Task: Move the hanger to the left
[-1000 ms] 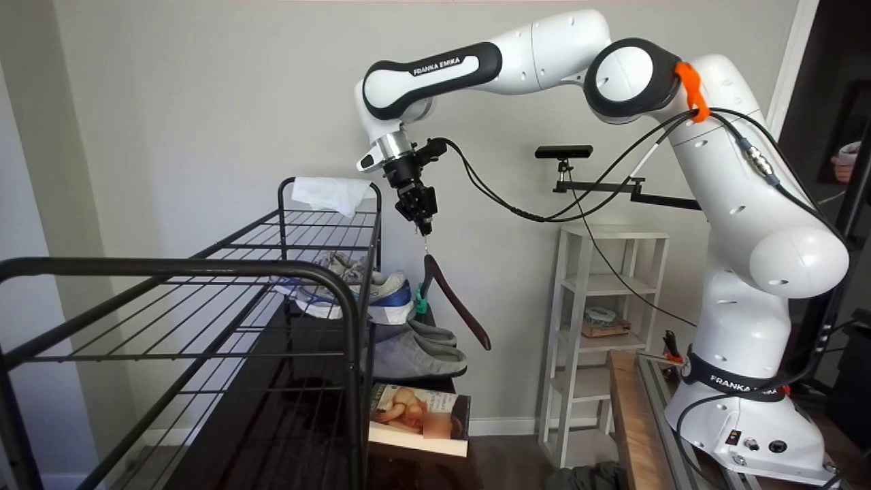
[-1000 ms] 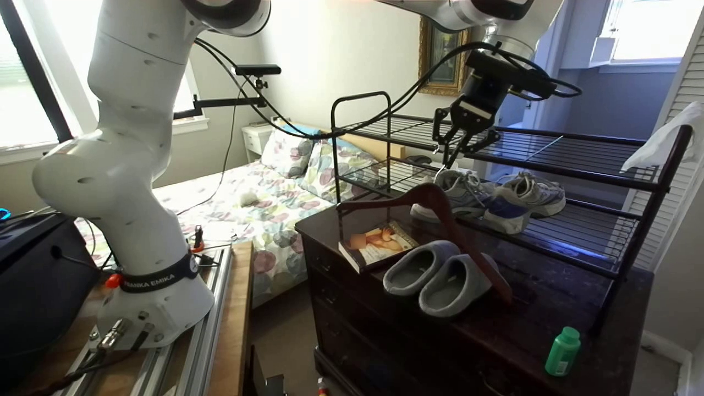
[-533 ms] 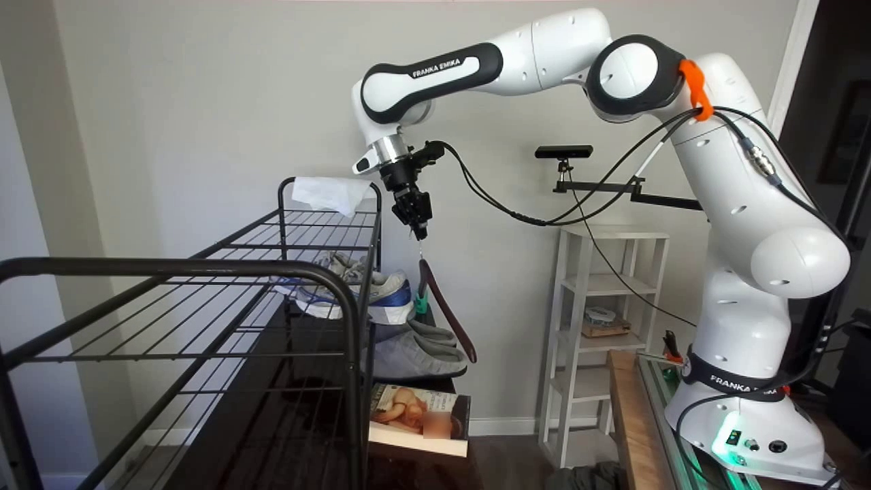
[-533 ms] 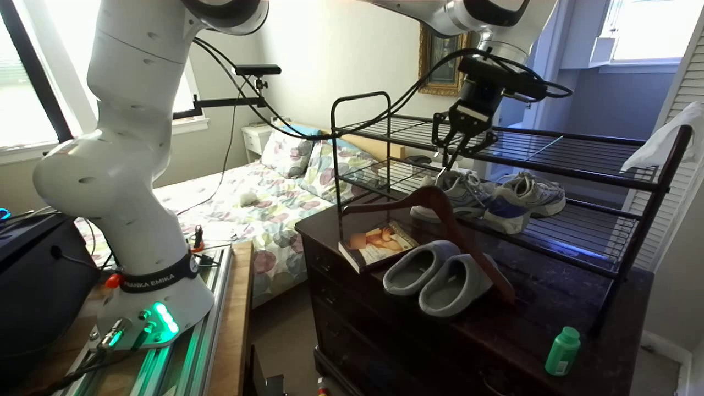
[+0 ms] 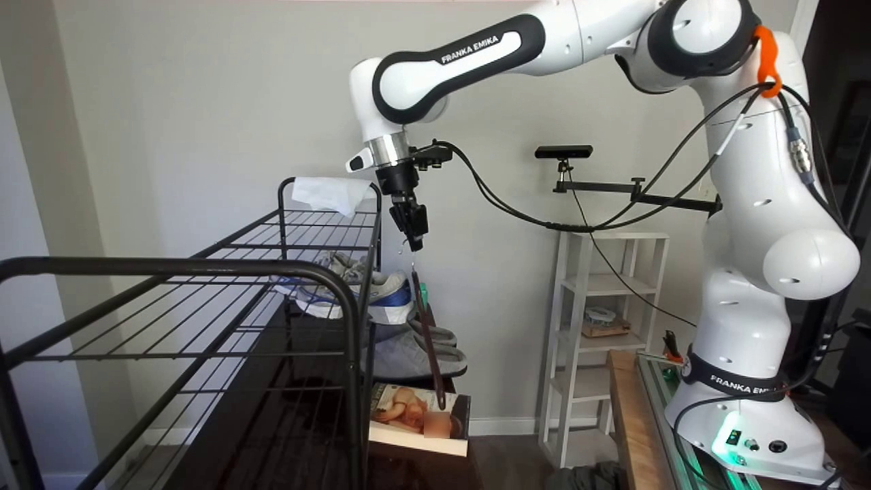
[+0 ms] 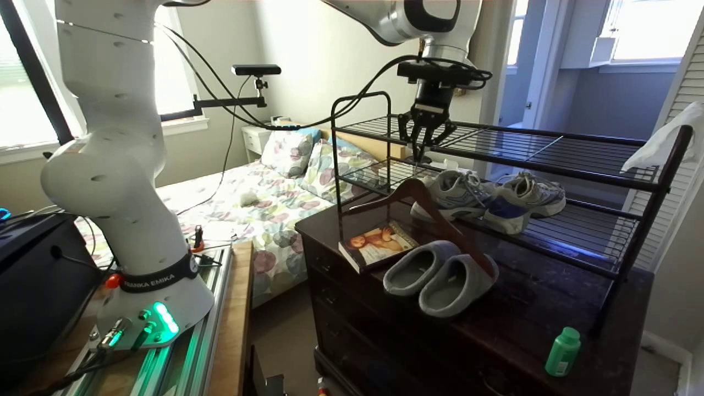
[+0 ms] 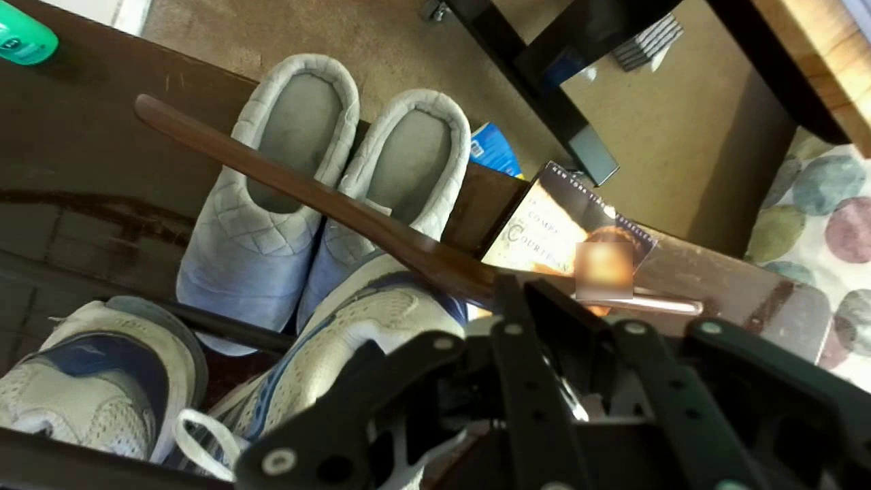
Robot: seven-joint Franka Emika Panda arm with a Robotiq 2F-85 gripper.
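The hanger [image 5: 430, 347] is dark reddish-brown with a thin metal hook. It hangs from my gripper [image 5: 414, 246] and looks nearly edge-on there. In an exterior view the hanger [image 6: 448, 228] spreads above the book and grey slippers, in front of the rack; its lower right end overlaps a slipper. My gripper [image 6: 419, 157] has its fingers close together at the hook, above the hanger's shoulders. In the wrist view the hanger [image 7: 306, 187] slants from upper left to my gripper [image 7: 524, 286]. A shiny piece of hook shows between the fingers; its pinched part is hidden.
A black wire rack [image 6: 550, 165] stands on a dark dresser [image 6: 528, 335]. Sneakers [image 6: 522, 203] sit on its lower shelf. Grey slippers [image 6: 423, 269], a book [image 6: 379, 245] and a green bottle [image 6: 562, 352] are on the dresser. A white cloth [image 5: 332, 194] hangs over the rack's end.
My gripper and the hanger have moved left in both exterior views, and a little lower. The hanger has turned from slanted to nearly edge-on. A green light has come on at the base.
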